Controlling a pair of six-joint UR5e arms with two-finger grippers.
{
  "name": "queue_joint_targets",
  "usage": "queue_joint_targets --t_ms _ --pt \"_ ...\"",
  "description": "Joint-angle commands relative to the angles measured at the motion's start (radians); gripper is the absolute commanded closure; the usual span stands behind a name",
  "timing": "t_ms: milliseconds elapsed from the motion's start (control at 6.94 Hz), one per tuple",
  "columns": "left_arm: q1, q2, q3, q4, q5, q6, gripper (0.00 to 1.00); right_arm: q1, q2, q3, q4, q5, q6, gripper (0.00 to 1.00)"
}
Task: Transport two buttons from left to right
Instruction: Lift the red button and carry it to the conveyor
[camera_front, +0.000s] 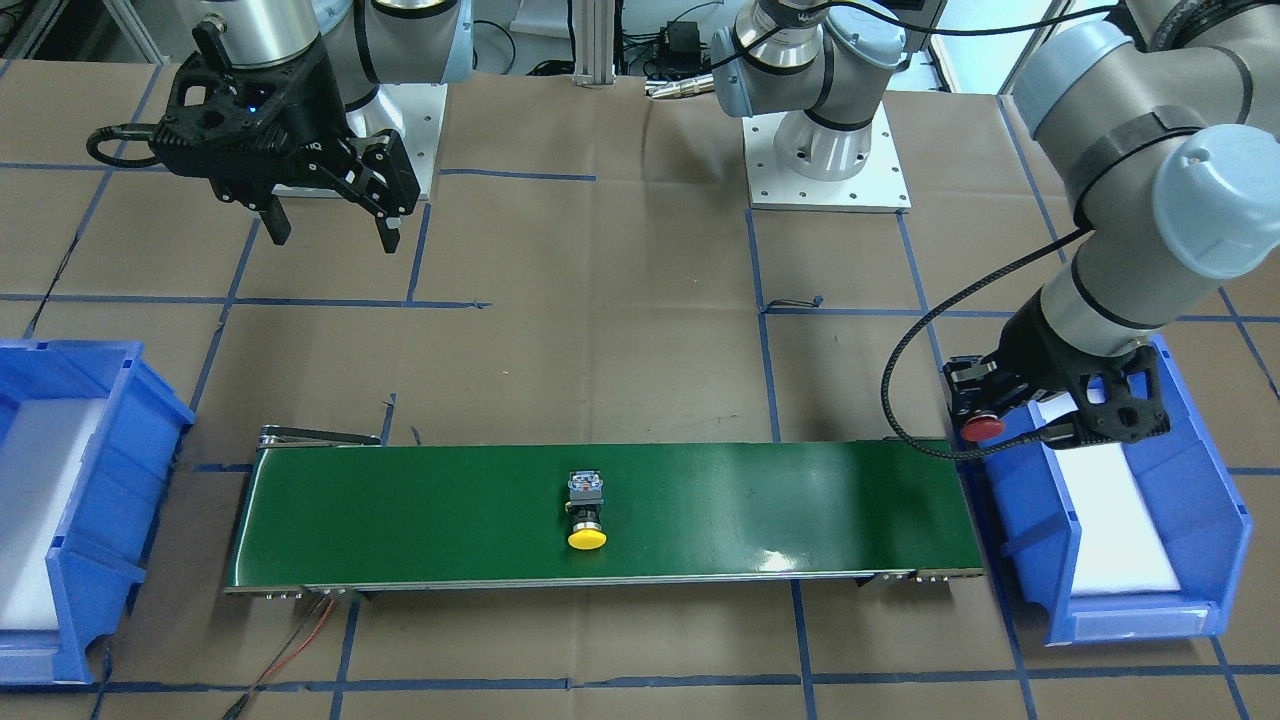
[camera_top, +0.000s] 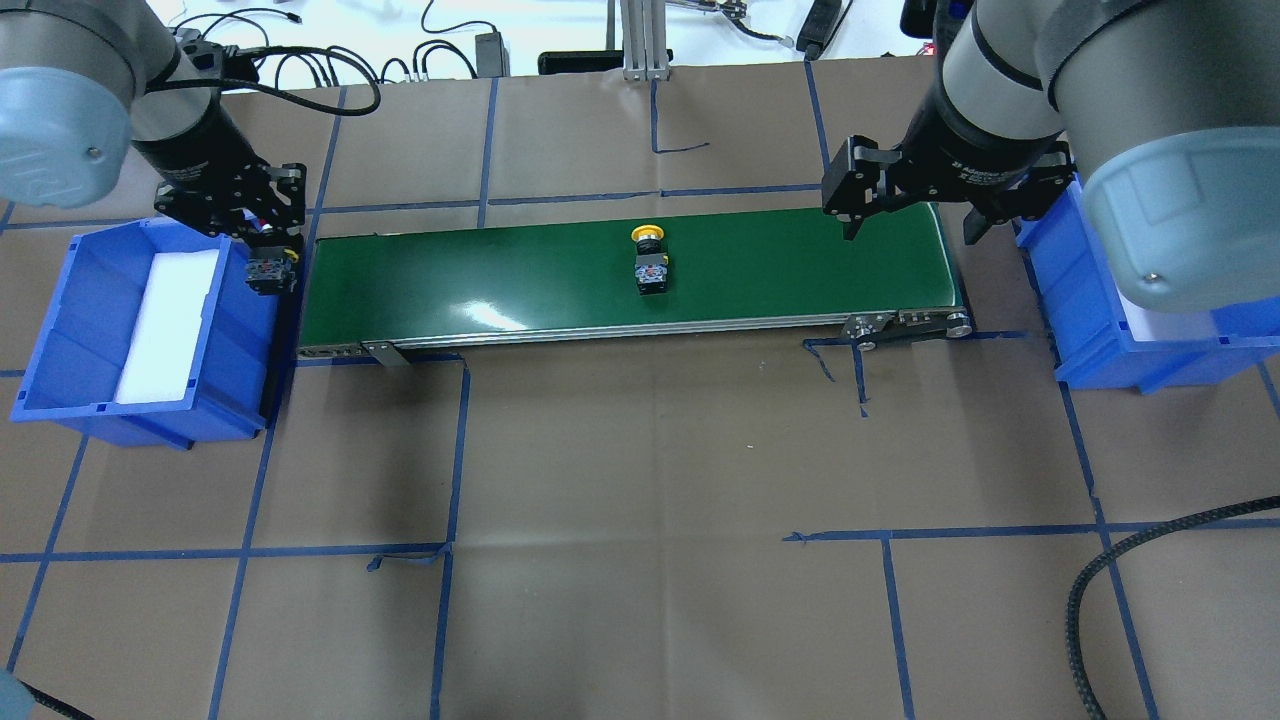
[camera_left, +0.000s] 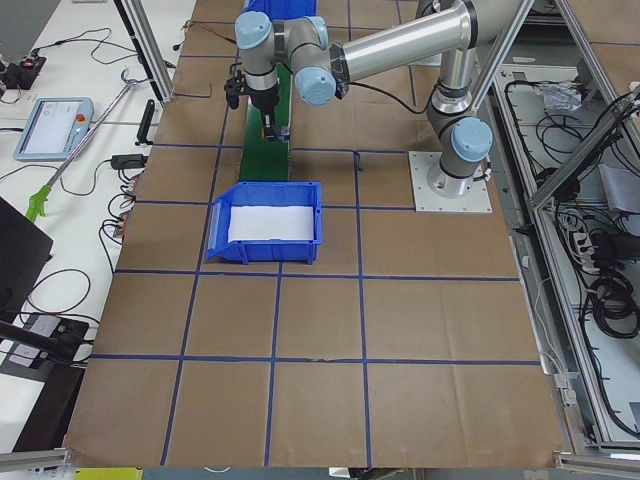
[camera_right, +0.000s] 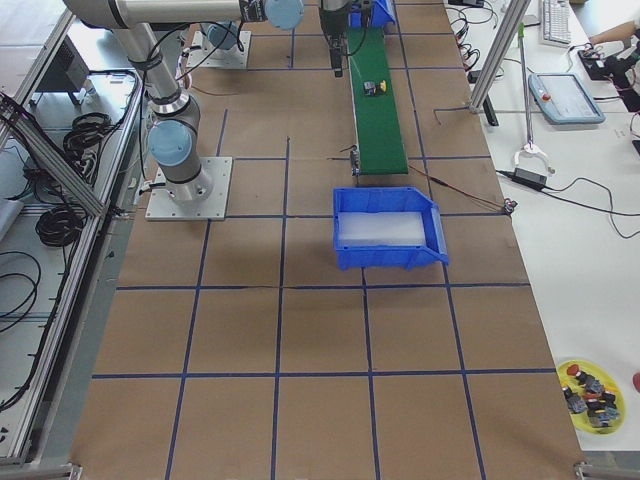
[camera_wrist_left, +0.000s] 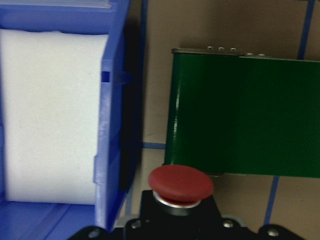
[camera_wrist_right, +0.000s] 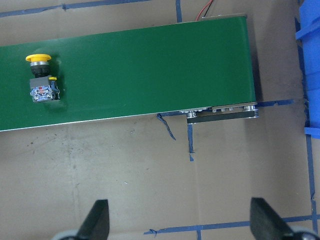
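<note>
We see the left gripper (camera_top: 269, 266) pinched tight on the red button (camera_wrist_left: 181, 184), held off the surface. The red cap points to the operators' side, and the contact block sits between the fingers. It hangs over the gap between the left blue bin (camera_top: 60, 300) and the left end of the green conveyor belt (camera_top: 480, 280), just beside the bin's wall. From the left wrist view, the cap lies over brown paper between the bin wall and the belt end, touching neither. The yellow button (camera_front: 587, 515) lies on its side about mid-belt, cap toward the operators and contact block toward the robot, well apart from both grippers. The right gripper (camera_top: 911, 233) has its fingers (camera_wrist_right: 97, 222) spread wide and holds nothing. It hangs above the table near the belt's right end, close to the right blue bin (camera_top: 1085, 320). We note a white foam pad (camera_top: 165, 320) lining the left bin. The table (camera_top: 640, 520) is covered in brown paper with blue tape lines.
</note>
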Motion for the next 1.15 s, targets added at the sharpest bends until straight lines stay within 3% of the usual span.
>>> queue_joint_targets --t_ms 0,576,864,1008 --pt "-0.03 -0.037 -0.024 0.025 -0.001 -0.042 0.96 0.0 0.003 0.001 -0.001 0.001 0.0 0.0" --pt "-0.076 -0.204 -0.089 0.349 0.009 -0.03 0.96 0.0 0.025 0.0 -0.001 0.001 0.0 0.0" --pt "-0.087 -0.199 -0.084 0.364 0.008 -0.028 0.95 0.0 0.029 -0.002 -0.001 0.001 0.001 0.0" --pt "-0.087 -0.202 -0.084 0.365 0.007 -0.028 0.69 0.0 0.029 -0.002 -0.001 0.001 0.001 0.0"
